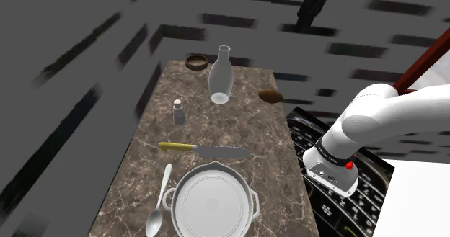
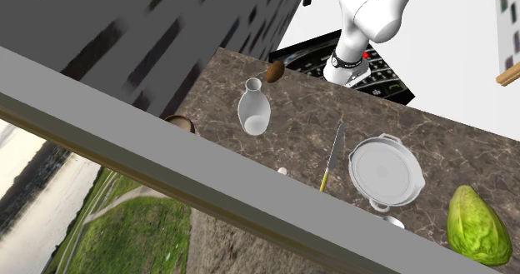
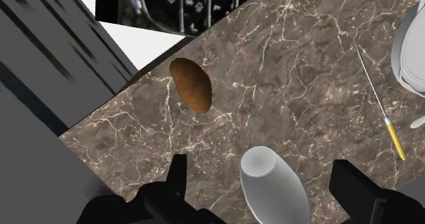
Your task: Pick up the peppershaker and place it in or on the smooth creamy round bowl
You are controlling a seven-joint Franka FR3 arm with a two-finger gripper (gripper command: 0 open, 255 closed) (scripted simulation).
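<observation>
On the veined brown marble tabletop (image 1: 238, 120), your peppershaker (image 1: 178, 112) stands upright toward the shoulder view's left.
Left to right: its small grey cylinder with pale cap, a smooth brown round bowl (image 1: 213, 207), a glassy bulbous carafe (image 1: 219, 77); your jaws gape open, gripping nothing.

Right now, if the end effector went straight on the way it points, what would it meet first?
Most likely the pale carafe, which lies in line between the open fingers of the end effector. Beyond it is the veined countertop. Depth is unclear, so the carafe may still be well below.
</observation>
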